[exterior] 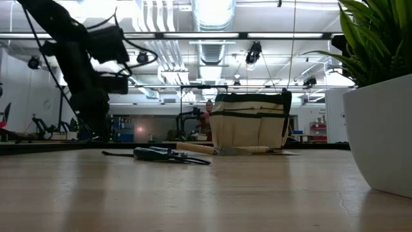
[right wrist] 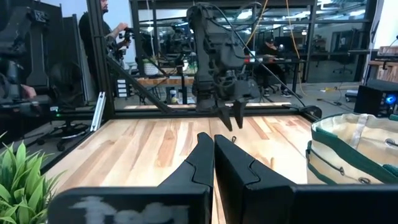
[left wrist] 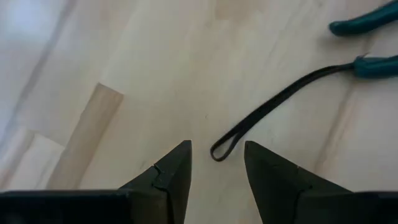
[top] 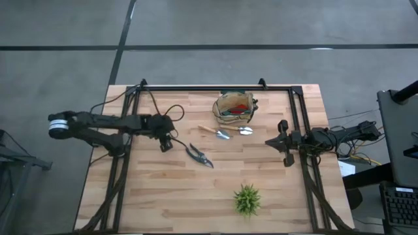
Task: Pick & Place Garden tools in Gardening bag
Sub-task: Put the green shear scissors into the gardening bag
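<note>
We see the left gripper (top: 166, 145) low over the worktop (top: 157, 196), fingers (left wrist: 171, 177) apart astride the strap loop (left wrist: 219, 151) of the shears (top: 199, 155). The right gripper (top: 285, 160) waits at the right edge, fingers together. A trowel (top: 214, 132) lies just beside the bag (top: 234, 108).

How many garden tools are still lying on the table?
3: the pruning shears mid-table near the left claw, and the trowel and a small silvery tool beside the bag. More may hide in the bag.
</note>
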Robot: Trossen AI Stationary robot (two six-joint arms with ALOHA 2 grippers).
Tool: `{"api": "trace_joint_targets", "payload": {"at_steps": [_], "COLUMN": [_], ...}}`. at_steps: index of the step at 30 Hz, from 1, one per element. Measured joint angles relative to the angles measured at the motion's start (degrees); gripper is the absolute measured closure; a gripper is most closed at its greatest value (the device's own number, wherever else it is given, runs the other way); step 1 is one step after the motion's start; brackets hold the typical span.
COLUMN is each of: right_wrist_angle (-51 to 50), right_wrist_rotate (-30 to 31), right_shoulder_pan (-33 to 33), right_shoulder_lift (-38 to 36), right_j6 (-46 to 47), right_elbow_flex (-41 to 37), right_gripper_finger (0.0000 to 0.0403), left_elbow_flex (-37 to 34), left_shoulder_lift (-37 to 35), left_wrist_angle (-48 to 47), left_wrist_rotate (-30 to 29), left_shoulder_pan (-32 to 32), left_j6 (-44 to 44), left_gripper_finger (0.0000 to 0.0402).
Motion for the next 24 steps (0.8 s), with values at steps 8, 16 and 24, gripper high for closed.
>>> {"api": "trace_joint_targets", "payload": {"at_steps": [8, 16, 24], "right_wrist_angle": [0.00, 0.00, 0.00], "right_wrist_rotate": [-0.01, 0.01, 0.01], "right_shoulder_pan": [0.00, -0.02, 0.00], "right_shoulder_lift": [0.02, 0.02, 0.02], "right_j6": [0.26, 0.24, 0.19], "right_elbow_flex": [0.00, 0.00, 0.00], "right_gripper_finger": [0.0394, 0.0394, 0.0394], "left_elbow_flex": [0.02, 0.05, -0.37], "left_shoulder_lift": [8.12, 13.40, 15.85], "left_wrist_angle": [2.89, 4.42, 7.51], "left_wrist_rotate": [1.76, 3.25, 5.80], "left_shoulder_pan": [1.53, 1.54, 1.52], "left_j6": [3.76, 5.45, 6.45], "left_gripper_finger": [0.0250, 0.0262, 0.0368]}}
